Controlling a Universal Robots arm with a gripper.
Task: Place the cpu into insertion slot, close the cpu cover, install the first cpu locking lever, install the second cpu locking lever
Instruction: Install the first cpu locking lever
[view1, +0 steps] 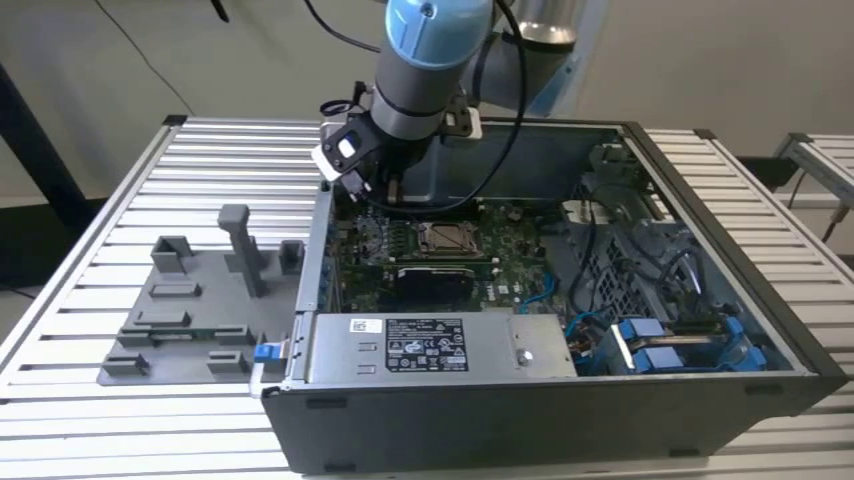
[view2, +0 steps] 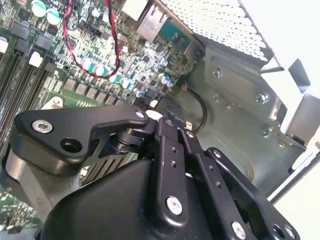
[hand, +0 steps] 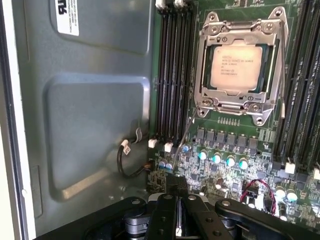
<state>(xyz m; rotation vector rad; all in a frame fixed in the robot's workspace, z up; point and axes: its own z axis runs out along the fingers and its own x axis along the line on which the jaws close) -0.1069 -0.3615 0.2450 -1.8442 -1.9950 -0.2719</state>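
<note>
- We see the gripper (view1: 363, 190) hanging low inside the open computer case (view1: 747, 300), over the green motherboard (view1: 514, 265) near the case's wall on the exterior view's left.
- In both wrist views its black fingers (view2: 169, 131) meet at the tips, pressed together, and we make out nothing between them; the gripper (hand: 176, 186) hovers over small capacitors (hand: 222, 159) and touches no task part.
- In the first wrist view, the cpu (hand: 236, 65) lies flat in the insertion slot (hand: 260, 118), its silvery top facing up.
- The cpu cover (hand: 239, 26) lies down around the chip, framing it.
- We notice a thin wire lever (hand: 187, 131) slanting from the slot's near corner toward the gripper; whether it is latched we cannot tell.
- Dark memory slots (hand: 172, 75) run just beside the slot.
- A grey parts fixture (view1: 187, 300) rests on the slatted table (view1: 120, 200), outside the case, on the exterior view's left.
</note>
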